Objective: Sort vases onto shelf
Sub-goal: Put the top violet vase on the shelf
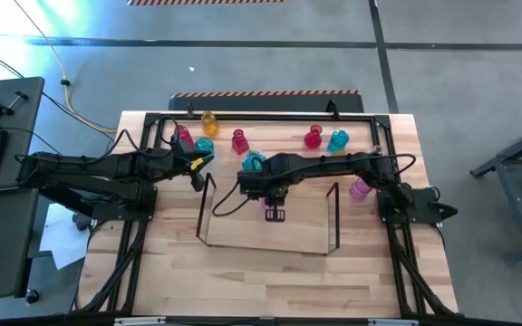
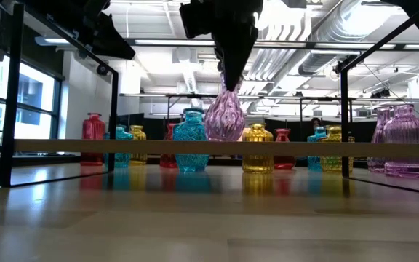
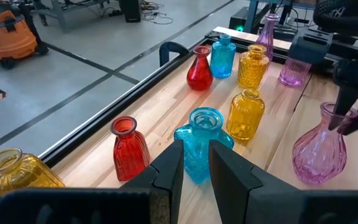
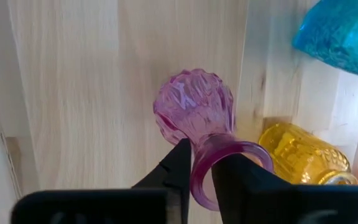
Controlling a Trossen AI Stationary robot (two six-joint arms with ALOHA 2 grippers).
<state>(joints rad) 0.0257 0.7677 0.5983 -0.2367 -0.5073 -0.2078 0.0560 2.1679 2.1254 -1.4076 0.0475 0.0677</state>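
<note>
The pink vase is over the middle of the shelf in the high view, sits on it in the low view, and in the right wrist view the right gripper grasps its neck, while the left gripper hovers part-open near a cyan vase.

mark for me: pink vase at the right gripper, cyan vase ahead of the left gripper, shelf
pink vase [image 4: 194, 109], right wrist view, on its ribbed belly.
cyan vase [image 3: 204, 144], left wrist view, on its body below the rim.
shelf [image 1: 265, 234], high view, on its bare clear base.
</note>
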